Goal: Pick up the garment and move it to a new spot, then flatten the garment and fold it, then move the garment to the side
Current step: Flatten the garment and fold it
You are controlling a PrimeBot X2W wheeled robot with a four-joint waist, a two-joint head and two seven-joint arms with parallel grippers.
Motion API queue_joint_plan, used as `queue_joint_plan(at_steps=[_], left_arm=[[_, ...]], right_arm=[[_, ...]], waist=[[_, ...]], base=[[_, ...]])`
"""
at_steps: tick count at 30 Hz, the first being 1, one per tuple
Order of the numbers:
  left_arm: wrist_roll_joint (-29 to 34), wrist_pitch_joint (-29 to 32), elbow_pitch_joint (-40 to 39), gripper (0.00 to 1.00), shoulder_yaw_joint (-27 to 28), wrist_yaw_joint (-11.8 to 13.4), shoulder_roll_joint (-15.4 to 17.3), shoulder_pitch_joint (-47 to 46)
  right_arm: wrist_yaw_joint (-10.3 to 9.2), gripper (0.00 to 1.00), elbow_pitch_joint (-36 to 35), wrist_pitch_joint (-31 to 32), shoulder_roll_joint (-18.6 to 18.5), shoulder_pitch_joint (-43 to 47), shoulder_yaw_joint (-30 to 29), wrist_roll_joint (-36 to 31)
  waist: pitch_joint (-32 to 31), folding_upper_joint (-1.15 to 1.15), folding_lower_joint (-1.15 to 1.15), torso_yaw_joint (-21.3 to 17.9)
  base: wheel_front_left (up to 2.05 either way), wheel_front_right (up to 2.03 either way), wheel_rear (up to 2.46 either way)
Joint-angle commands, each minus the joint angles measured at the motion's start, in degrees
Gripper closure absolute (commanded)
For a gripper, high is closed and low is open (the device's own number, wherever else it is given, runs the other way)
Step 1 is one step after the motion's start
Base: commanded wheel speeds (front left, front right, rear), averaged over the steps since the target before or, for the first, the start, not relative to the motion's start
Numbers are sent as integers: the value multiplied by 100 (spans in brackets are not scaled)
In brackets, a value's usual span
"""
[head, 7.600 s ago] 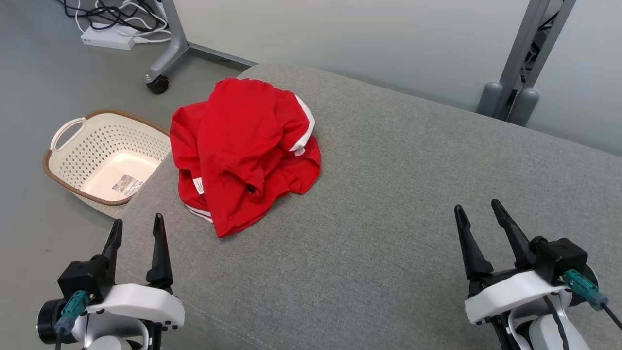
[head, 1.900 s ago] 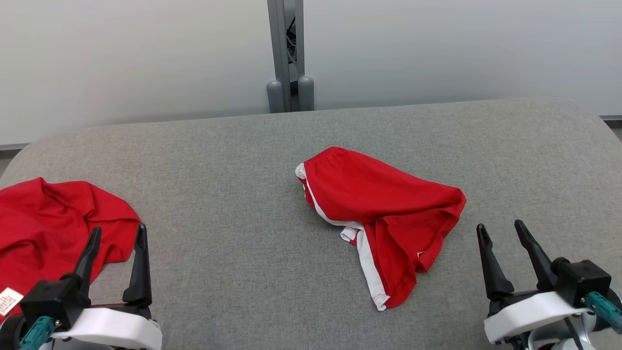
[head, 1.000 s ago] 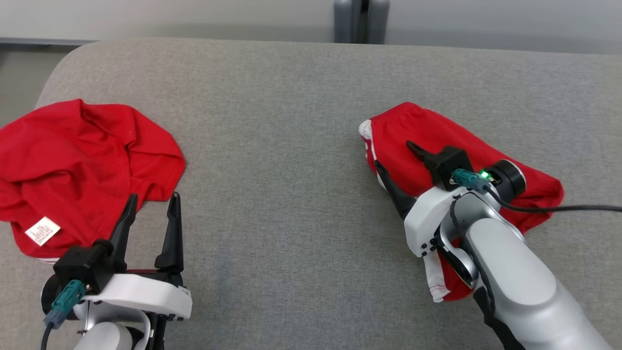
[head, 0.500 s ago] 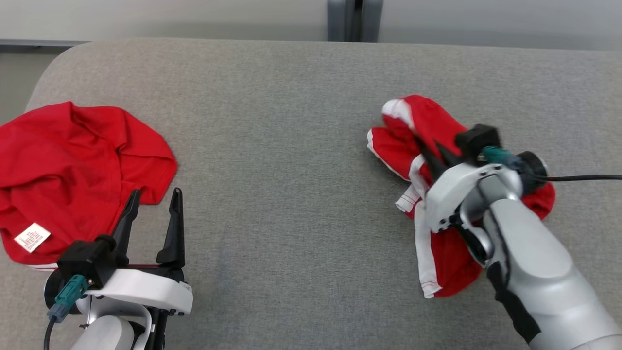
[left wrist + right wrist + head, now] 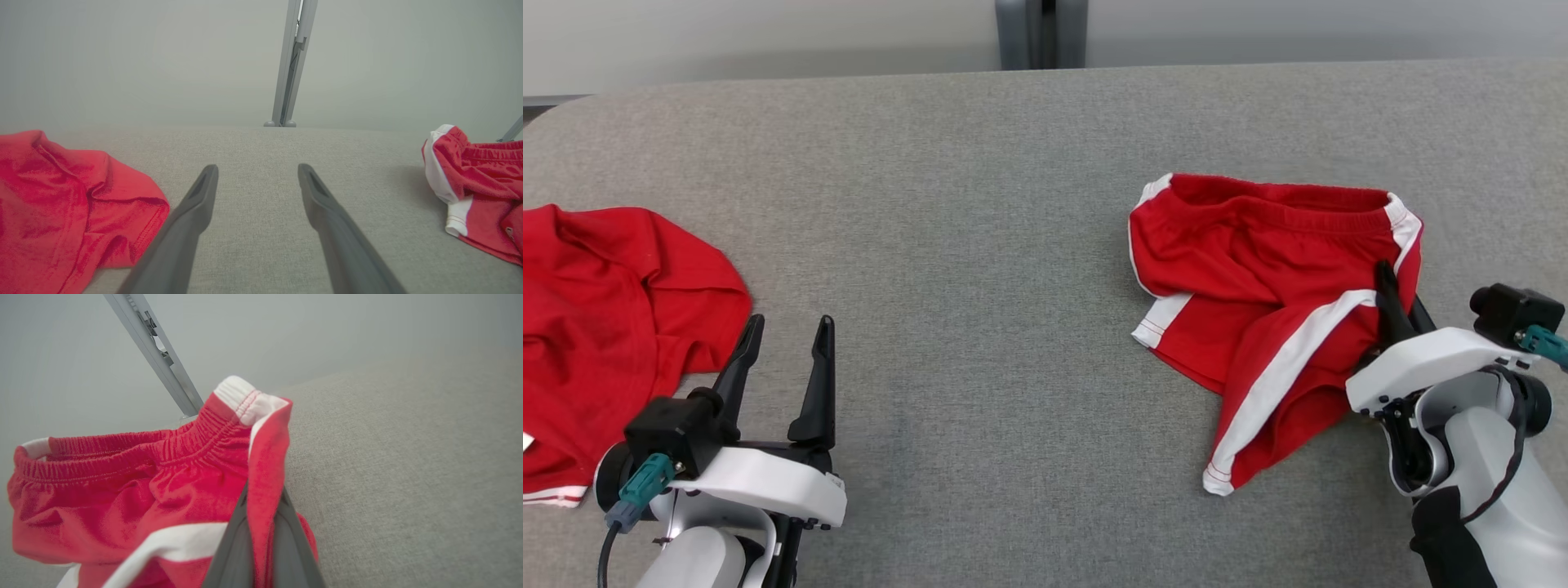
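The right gripper [image 5: 1398, 294] is clenched on the side of the shorts [image 5: 1258, 269], which now lie spread, no more bunched; flattening seems begun. The left gripper [image 5: 790, 322] waits, fingers apart

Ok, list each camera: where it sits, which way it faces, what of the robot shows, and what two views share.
Head view: on the head, facing forward and down at the grey cushion; left fingers open, right fingers shut on the shorts.
Left wrist view: on the left wrist, facing along the left fingers across the cushion toward the wall.
Right wrist view: on the right wrist, facing along the right fingers, which pinch the shorts' side edge.
Shared: head and left wrist views both hold the shirt and the shorts.
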Motion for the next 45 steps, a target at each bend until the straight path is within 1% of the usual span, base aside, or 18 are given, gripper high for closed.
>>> queue_joint_plan(at_steps=[1, 2, 3, 7, 9, 12, 16, 19, 23, 25, 26, 30, 32, 35, 45], left_arm=[[44, 10, -18, 0, 0, -5, 21, -122], [38, 30, -20, 0, -12, -16, 27, -129], [38, 43, -20, 0, -15, -18, 40, -131], [39, 70, -25, 0, -21, 13, 71, -115], [28, 83, -40, 0, -15, 19, 99, -88], [17, 86, -72, 0, 15, 57, 137, -13], [7, 44, -146, 0, 95, 163, 185, 107], [12, 36, -214, 0, 155, 267, 217, 202], [56, 49, -319, 0, 176, 373, 273, 337], [83, 63, -390, 0, 168, 443, 297, 395], [110, 87, -471, 0, 146, 503, 305, 473], [131, 47, -625, 0, 169, 668, 255, 665], [148, 30, -688, 0, 140, 730, 236, 788], [166, 62, -715, 0, 94, 823, 219, 964], [181, 186, -809, 0, 18, 997, 257, 1219]], right_arm=[[-2, 78, 6, 1, 14, 85, -57, 116], [-2, 16, -12, -21, 29, 114, -81, 182], [-2, 0, -53, -40, 48, 144, -85, 271], [-2, 0, -328, -137, 96, 415, -66, 695], [-2, 0, -577, -205, 98, 603, -133, 843], [-2, 0, -1047, -289, 72, 950, -302, 814], [-2, 0, -1905, -323, 72, 1345, -598, 453], [-2, 0, -2631, -319, 99, 1598, -706, 127], [-2, 0, -3373, -267, 124, 1915, -584, -327], [-2, 0, -3645, -140, 131, 2082, -513, -614], [-2, 0, -3874, 18, 141, 2256, -423, -822], [-2, 0, -4144, 277, 147, 2611, -258, -1023], [-2, 0, -4204, 373, 146, 2769, -200, -962], [-2, 0, -4224, 497, 146, 3013, -205, -900], [-2, 0, -4319, 714, 147, 3464, -373, -794]], waist=[[28, 0, 0, -61], [29, 0, 0, -76], [28, 0, 0, -94], [-17, 0, 0, -156], [-52, 0, 0, -177], [-127, 0, 0, -216], [-254, 0, 0, -299], [-368, 0, 0, -347], [-559, 0, 0, -386], [-642, 0, 0, -400], [-718, 0, 0, -405], [-891, 0, 0, -417], [-980, 0, 0, -410], [-1112, 0, 0, -373], [-1337, 0, 0, -303]], base=[[0, 0, 0], [0, 0, 0], [0, 0, 0], [0, 0, 0], [0, 0, 0], [0, 0, 0], [0, 0, 0], [0, 0, 0], [0, 0, 0], [0, 0, 0], [0, 0, 0], [0, 0, 0], [0, 0, 0], [0, 0, 0], [0, 0, 0]])
